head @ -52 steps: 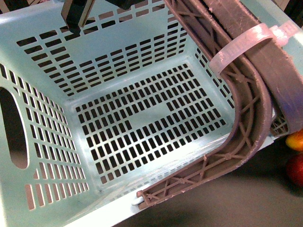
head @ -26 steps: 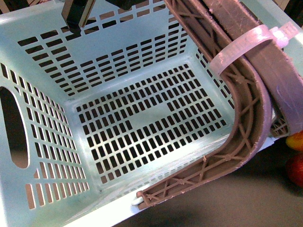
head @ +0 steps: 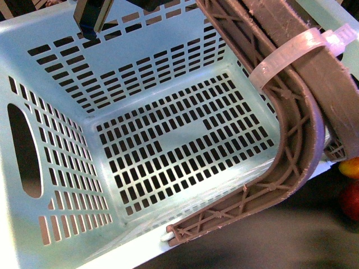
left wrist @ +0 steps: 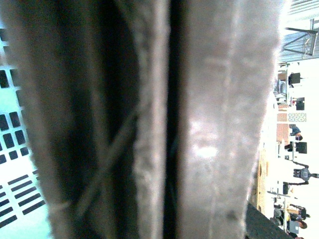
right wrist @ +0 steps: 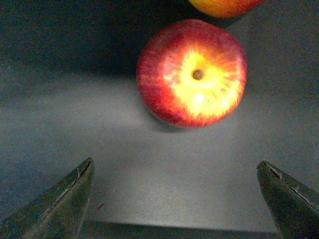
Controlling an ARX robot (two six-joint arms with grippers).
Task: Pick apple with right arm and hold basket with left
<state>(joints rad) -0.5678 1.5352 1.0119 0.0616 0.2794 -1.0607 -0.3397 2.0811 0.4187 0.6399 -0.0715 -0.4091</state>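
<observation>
The mint-turquoise basket [head: 168, 140] fills the front view, tilted, its slotted floor bare. Its brown ribbed handles [head: 303, 112], bound by a white zip tie [head: 291, 53], arch over its right side. They fill the left wrist view [left wrist: 199, 124] up close. My left gripper is shut on them, and its fingers do not show. The red apple [right wrist: 192, 72] lies on the dark table, stem dimple up, ahead of my open right gripper [right wrist: 177, 199] and apart from it. In the front view the apple [head: 351, 200] peeks in at the right edge.
An orange-yellow and red fruit [right wrist: 224, 5] lies just beyond the apple. It also shows in the front view [head: 350, 167], beside the basket's right corner. A dark and tan object [head: 91, 19] stands at the basket's far rim. Dark table [head: 269, 246] runs along the front.
The basket has shifted a little to the right in the front view, with the handles still held. The two fruits stay at the right edge.
</observation>
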